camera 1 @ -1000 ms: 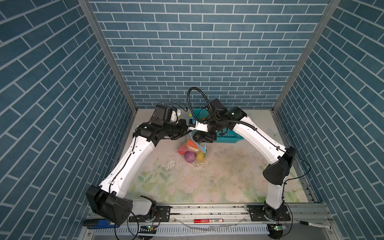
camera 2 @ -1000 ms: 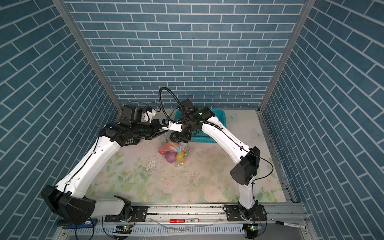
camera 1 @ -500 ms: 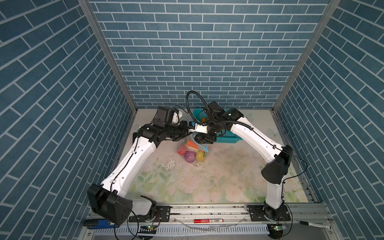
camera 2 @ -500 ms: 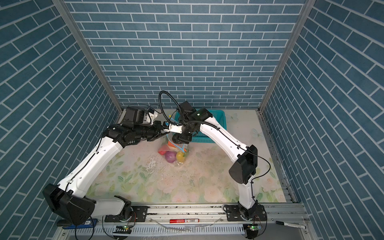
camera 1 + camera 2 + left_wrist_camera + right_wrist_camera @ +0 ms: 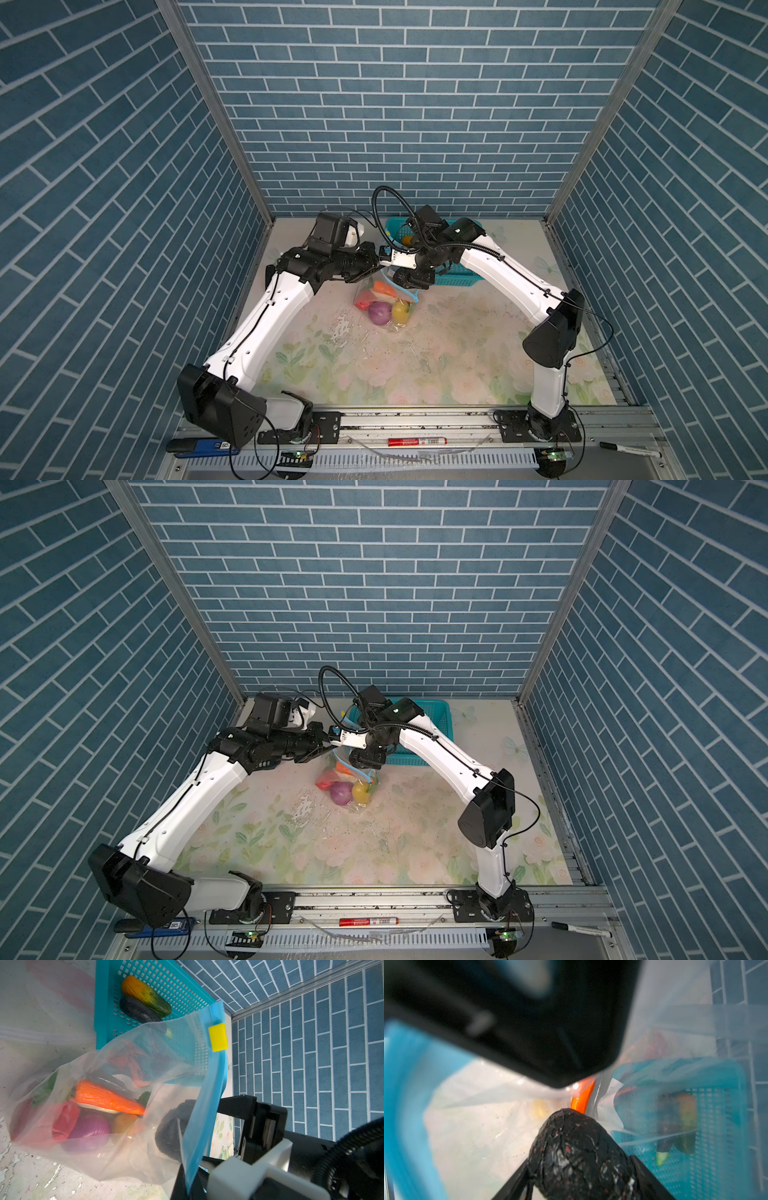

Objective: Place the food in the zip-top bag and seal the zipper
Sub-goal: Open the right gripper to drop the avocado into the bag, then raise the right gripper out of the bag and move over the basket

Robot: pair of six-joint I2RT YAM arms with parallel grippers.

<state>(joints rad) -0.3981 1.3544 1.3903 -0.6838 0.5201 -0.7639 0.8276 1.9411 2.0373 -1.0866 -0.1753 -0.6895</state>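
In both top views your left pincer (image 5: 376,266) clamps the zip-top bag (image 5: 386,309) by its rim, near the surface's far edge. Left wrist: the zipper (image 5: 209,1088) hangs unsealed. Right wrist: your right pincer (image 5: 564,1098), spread empty inside, could snag the bag when withdrawn.

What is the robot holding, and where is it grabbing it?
The left fingers pinch the clear crinkly plastic bag by its top edge near the light-blue zipper strip. The right fingers, open inside it, grip nothing.
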